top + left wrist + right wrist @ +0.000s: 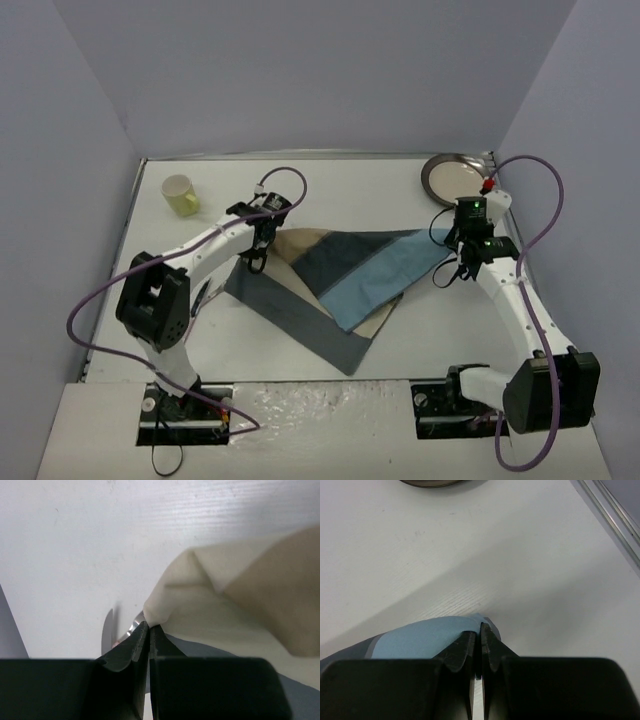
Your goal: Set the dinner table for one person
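The left pincer (149,626) is clamped on the beige corner of the placemat (345,280), and the right pincer (481,629) on its light-blue corner. The cloth lies rumpled mid-tabletop (300,195), between a yellow cup (180,194) at the far left and a metal plate (455,178) at the far right.

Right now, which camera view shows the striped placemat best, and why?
The top external view: the whole placemat shows, partly folded. The left wrist view shows only a beige corner in the left gripper; the right wrist, only a blue corner in the right gripper.
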Motion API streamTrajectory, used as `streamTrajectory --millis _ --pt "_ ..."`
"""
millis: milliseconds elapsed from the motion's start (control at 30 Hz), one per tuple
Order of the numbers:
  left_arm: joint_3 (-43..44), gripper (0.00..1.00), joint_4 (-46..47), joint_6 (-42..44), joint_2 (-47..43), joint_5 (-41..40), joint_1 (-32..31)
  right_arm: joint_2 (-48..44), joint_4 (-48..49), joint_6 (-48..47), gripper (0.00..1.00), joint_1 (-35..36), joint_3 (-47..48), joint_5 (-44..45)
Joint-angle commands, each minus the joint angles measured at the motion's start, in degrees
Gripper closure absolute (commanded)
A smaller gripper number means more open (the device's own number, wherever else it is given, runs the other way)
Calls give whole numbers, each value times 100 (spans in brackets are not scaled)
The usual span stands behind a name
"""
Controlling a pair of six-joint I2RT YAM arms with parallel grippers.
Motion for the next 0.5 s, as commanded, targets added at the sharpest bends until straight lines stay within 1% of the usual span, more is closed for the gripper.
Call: streamTrajectory --millis 0,100,133,167,267,333,367,400,467 --pt "589 100 612 739 348 -202 63 150 0 348 99 -339 -327 249" --pt "867 100 1227 1074 724 -6 72 374 66 346 91 -462 -431 114" --pt "957 98 1298 1130 813 17 81 408 86 338 88 -583 -445 119" --pt "1107 95 1336 1168 913 23 94 439 117 295 83 -596 -445 113" --pt "1422 79 1396 1236 1030 50 131 404 201 89 65 -582 -309 86" --pt "1649 69 1411 1259 991 65 139 312 308 -71 44 -497 -179 121" --pt "1766 62 1408 1264 935 83 133 286 380 -187 35 -346 -98 118" --pt "1872 53 1397 1259 846 113 123 284 454 -323 30 -109 -10 110" --pt "1972 37 1387 1212 653 208 118 327 506 -512 25 312 122 176"
